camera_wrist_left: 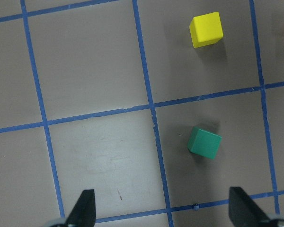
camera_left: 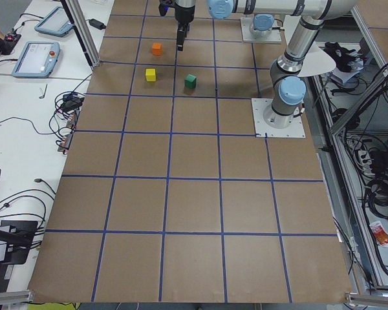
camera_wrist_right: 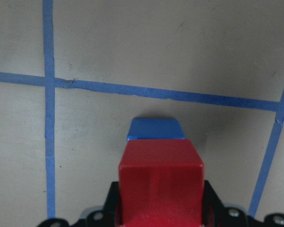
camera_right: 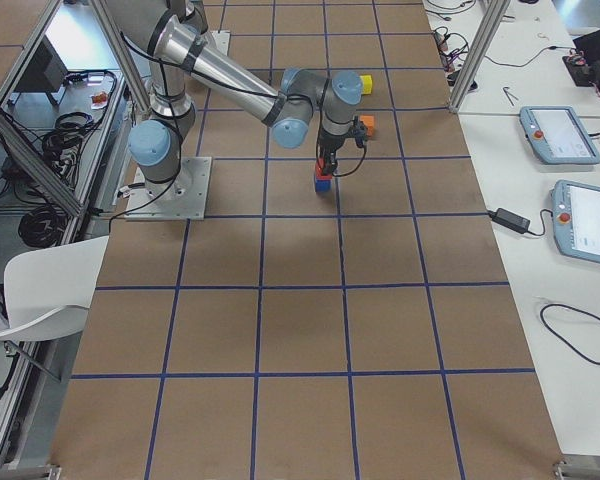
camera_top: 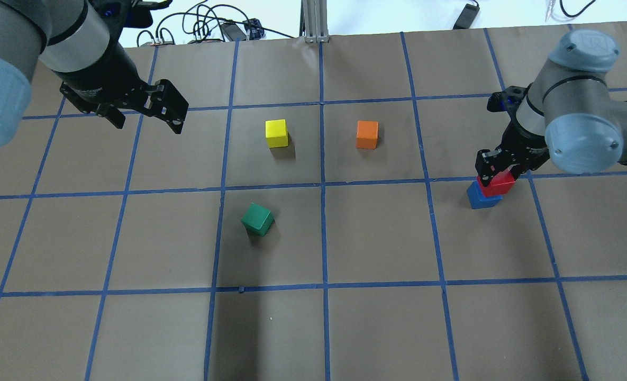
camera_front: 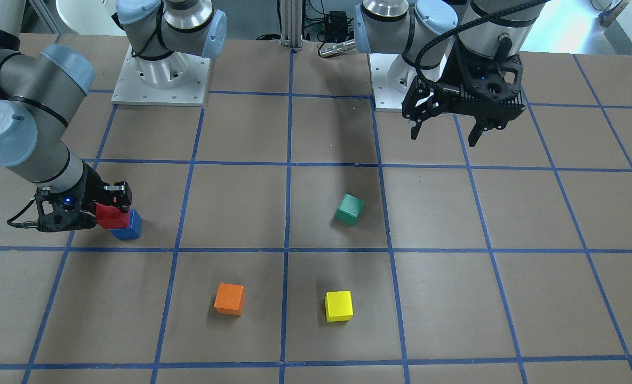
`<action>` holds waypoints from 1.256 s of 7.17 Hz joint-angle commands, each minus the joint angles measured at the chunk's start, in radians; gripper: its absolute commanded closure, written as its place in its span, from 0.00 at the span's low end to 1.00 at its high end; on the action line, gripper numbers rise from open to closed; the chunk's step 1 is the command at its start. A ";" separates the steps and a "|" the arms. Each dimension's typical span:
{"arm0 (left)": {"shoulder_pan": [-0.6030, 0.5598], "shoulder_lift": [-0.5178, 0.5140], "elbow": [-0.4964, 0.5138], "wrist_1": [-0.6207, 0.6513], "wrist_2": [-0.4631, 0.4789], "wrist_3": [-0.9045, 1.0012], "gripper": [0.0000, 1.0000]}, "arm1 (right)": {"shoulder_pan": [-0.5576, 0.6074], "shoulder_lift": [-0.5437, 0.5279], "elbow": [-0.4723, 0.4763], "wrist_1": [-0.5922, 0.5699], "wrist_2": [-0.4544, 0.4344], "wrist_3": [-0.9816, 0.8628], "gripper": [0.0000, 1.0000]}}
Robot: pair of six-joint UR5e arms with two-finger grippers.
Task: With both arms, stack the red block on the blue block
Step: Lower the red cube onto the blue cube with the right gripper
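Two grippers show on my screens. My right gripper is clamped on the red block and holds it over the blue block on my right side of the table. The red one sits offset, so an edge of blue peeks out, and I cannot tell whether the two touch. My left gripper hangs above the table near its base, jaws wide apart around nothing. A green block, a yellow block and an orange block lie apart mid-table.
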 commanded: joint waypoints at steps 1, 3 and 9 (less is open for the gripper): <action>0.000 0.000 -0.002 0.000 0.000 -0.002 0.00 | 0.000 0.002 0.002 -0.002 0.000 -0.001 0.91; 0.000 -0.001 0.000 0.000 0.000 0.000 0.00 | 0.000 0.002 0.005 0.000 0.000 -0.001 0.55; 0.000 0.000 -0.002 0.000 -0.001 0.000 0.00 | 0.000 -0.004 0.011 0.000 -0.003 0.001 0.02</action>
